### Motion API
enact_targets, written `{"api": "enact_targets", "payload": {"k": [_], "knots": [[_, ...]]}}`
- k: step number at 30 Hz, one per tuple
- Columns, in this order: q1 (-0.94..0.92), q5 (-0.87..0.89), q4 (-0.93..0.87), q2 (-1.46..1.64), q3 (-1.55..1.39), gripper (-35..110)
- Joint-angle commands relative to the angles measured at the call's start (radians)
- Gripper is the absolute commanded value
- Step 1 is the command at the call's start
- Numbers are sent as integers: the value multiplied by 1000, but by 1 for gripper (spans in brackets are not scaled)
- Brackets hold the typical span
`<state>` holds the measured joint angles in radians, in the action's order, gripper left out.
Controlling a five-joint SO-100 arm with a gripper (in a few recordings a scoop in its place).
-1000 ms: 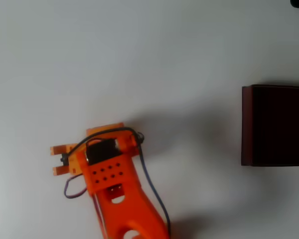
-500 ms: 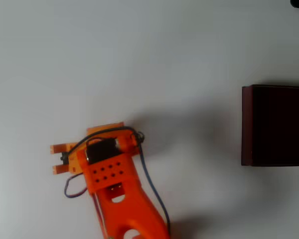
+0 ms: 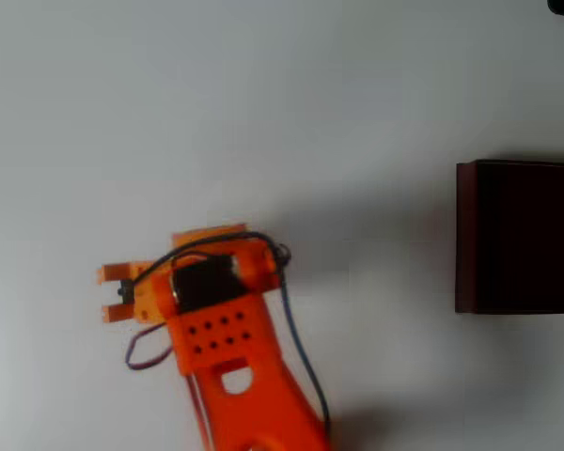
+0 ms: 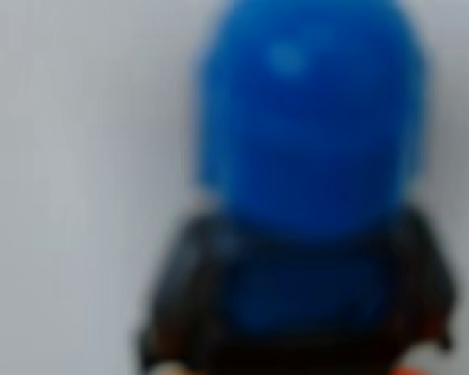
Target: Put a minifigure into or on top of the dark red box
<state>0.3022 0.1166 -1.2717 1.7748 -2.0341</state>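
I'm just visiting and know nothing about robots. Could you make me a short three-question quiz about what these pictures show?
1. True or false: in the overhead view, the dark red box sits at the right edge, apart from the orange arm.
2. What colour is the head end of the minifigure close up in the wrist view?
3. In the overhead view, the pincer points toward: A) the picture's left, B) the box, C) the bottom edge.

Key: 1 true. 2 blue. 3 A.
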Motion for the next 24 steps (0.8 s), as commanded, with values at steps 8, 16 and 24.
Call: {"api": "enact_targets", "payload": {"k": [8,16,24], "knots": [[-614,-18,-222,433,170,0],[-931,-25,5,192,261,0],[-1017,23,71,-206,503,10]]}}
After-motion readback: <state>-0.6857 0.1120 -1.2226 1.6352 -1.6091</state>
